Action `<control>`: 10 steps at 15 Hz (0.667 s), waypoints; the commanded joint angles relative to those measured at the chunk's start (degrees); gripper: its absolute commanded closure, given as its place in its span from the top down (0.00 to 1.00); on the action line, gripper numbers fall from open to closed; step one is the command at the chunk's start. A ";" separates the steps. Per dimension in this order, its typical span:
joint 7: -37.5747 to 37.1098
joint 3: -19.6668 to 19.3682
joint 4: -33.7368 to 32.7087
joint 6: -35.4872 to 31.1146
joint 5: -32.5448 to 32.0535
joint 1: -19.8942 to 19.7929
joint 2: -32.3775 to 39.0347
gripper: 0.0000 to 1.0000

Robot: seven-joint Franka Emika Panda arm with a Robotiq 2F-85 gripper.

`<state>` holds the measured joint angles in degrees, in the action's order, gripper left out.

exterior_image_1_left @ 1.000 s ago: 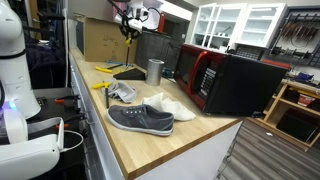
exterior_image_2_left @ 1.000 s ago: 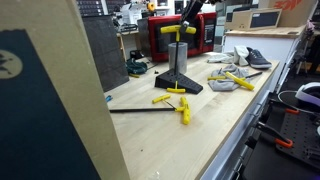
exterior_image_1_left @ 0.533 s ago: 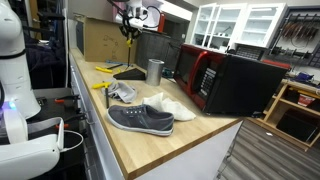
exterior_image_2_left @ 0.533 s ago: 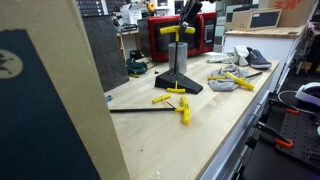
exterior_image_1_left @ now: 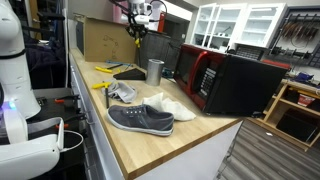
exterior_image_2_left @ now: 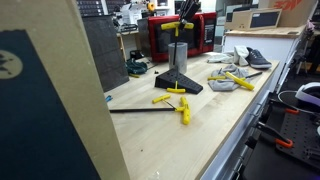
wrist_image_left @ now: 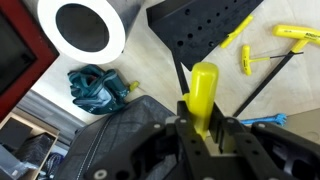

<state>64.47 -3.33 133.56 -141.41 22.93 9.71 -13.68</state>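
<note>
My gripper (wrist_image_left: 204,128) is shut on a yellow T-shaped peg (wrist_image_left: 203,88), held in the air. The gripper (exterior_image_2_left: 180,18) (exterior_image_1_left: 136,26) hangs high above the bench, off to one side of an upright grey tube (exterior_image_2_left: 178,58) (exterior_image_1_left: 154,71) that stands beside a black perforated base (exterior_image_2_left: 182,85). In the wrist view the tube's open mouth (wrist_image_left: 84,29) lies up and to the left of the peg, and the base (wrist_image_left: 205,28) lies beyond it. More yellow pegs (wrist_image_left: 288,34) (exterior_image_2_left: 182,108) lie loose on the wooden bench.
A grey shoe (exterior_image_1_left: 140,119) and a white cloth (exterior_image_1_left: 171,104) lie near the bench's end. A red-fronted microwave (exterior_image_1_left: 203,76) and a cardboard box (exterior_image_1_left: 100,38) stand at the back. A teal object (wrist_image_left: 96,85) and a thin black rod (exterior_image_2_left: 138,110) lie near the base.
The gripper, with the yellow peg in it, has risen a little and shifted sideways. Nothing else has moved.
</note>
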 commanded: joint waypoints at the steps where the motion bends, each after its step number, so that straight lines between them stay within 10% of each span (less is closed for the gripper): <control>1: 1.02 0.02 0.06 -2.05 0.09 -0.26 0.51 0.06; 10: 5.53 -1.31 -1.77 -0.52 10.40 0.15 2.61 0.06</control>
<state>65.59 -4.19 133.15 -141.48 29.06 9.59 -11.03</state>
